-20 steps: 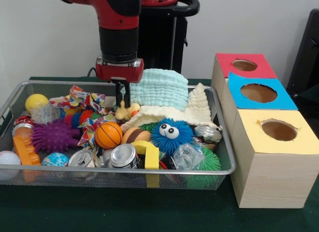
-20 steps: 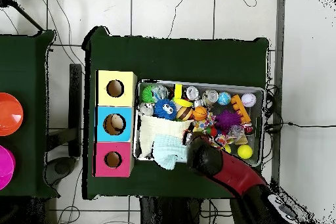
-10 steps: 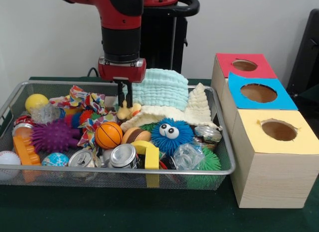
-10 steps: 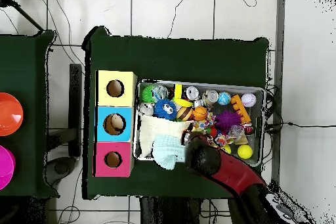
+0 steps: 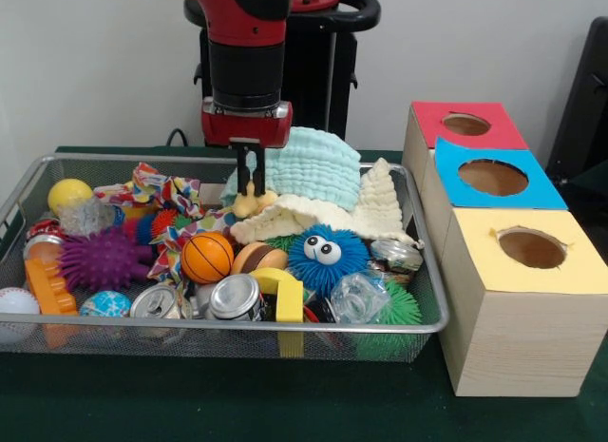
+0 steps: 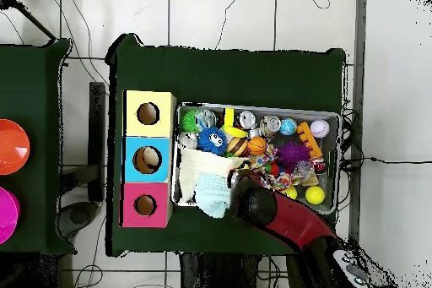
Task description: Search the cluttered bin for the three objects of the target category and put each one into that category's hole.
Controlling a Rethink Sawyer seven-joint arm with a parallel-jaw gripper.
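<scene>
Tool [image 5: 251, 184] clamped on small yellow duck [image 5: 250, 203], lifted and carried right since a second ago, now over cloths [image 5: 313, 176] in bin [image 5: 418, 271]; likely bound for a hole.

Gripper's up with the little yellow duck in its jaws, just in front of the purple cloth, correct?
Not quite: the cloth behind the duck is light blue, not purple, as the front view shows. The rest holds: the gripper has the duck in its jaws.
</scene>
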